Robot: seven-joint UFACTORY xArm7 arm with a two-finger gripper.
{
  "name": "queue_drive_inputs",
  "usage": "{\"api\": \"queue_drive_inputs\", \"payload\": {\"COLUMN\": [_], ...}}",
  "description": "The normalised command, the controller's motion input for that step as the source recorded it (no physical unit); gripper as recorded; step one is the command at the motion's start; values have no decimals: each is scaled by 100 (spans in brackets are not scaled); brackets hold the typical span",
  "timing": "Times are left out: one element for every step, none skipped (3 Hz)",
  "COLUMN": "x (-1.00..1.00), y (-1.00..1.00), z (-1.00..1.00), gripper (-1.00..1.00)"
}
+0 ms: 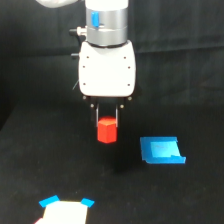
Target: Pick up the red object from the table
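The red object (106, 131) is a small red-orange faceted block hanging between the thin fingers of my gripper (106, 123), at the centre of the exterior view. The white gripper body sits right above it, and the fingers are shut on the block's upper part. The block appears lifted a little off the black table (60, 165), with a faint dark shadow below it.
A flat blue square piece (161, 150) lies on the table toward the exterior view's right of the block. At the bottom edge, toward the left, stands a pale object with blue corners (65, 210). A black backdrop closes the rear.
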Motion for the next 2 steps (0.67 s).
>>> {"api": "queue_drive_inputs", "payload": {"x": [3, 77], "y": [97, -73], "z": [100, 65], "gripper": [-100, -76]}}
